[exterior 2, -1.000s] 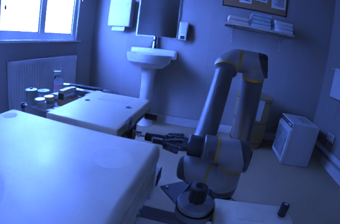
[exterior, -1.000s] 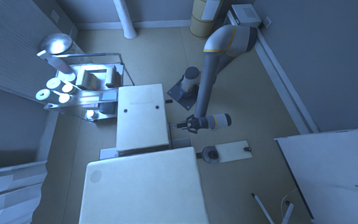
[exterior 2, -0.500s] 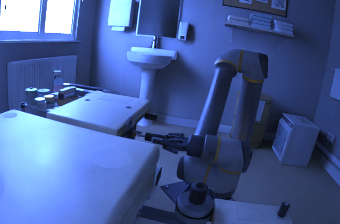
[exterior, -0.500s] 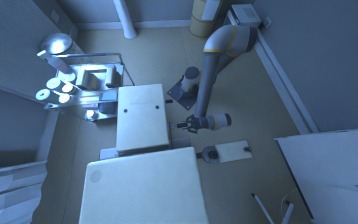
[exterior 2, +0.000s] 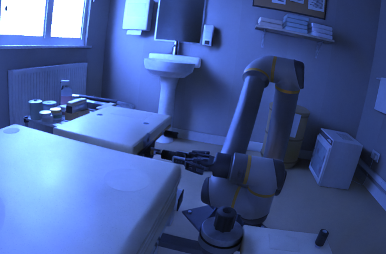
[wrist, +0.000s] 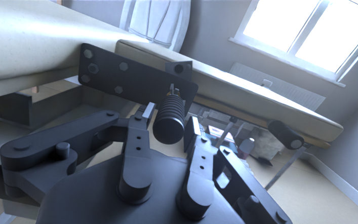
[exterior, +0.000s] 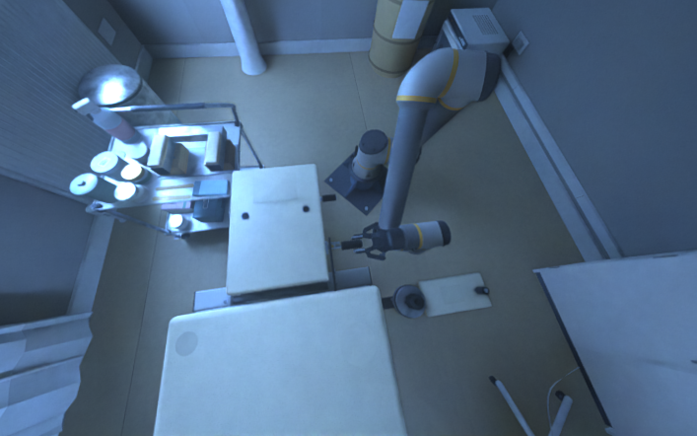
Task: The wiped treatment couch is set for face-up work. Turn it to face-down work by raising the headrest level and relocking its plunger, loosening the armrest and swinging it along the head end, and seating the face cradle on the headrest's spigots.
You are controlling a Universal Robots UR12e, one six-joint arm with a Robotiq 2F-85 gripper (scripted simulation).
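The ribbed black plunger knob [wrist: 169, 122] sticks out of the dark hinge plate [wrist: 135, 78] at the side of the couch. My gripper [wrist: 167, 124] stands around the knob with its fingers open and holds nothing. From the side cameras the gripper [exterior: 352, 245] [exterior 2: 177, 156] sits level at the couch's edge, by the joint between headrest and main pad. The headrest [exterior: 276, 228] [exterior 2: 115, 126] lies flat with two dark spigot holes on top. The armrest pad [exterior: 455, 294] points away from the couch, with its round clamp knob [exterior: 410, 299] [exterior 2: 225, 220]. The face cradle [exterior: 191, 152] sits on the trolley.
The trolley [exterior: 172, 168] with jars and boxes stands at the far side of the headrest. The robot's base [exterior: 364, 168] is near the head end. A sink pedestal [exterior 2: 168, 90], a drum [exterior: 394, 32] and a small white cabinet [exterior 2: 334, 157] line the walls. A counter [exterior: 649, 336] fills the right.
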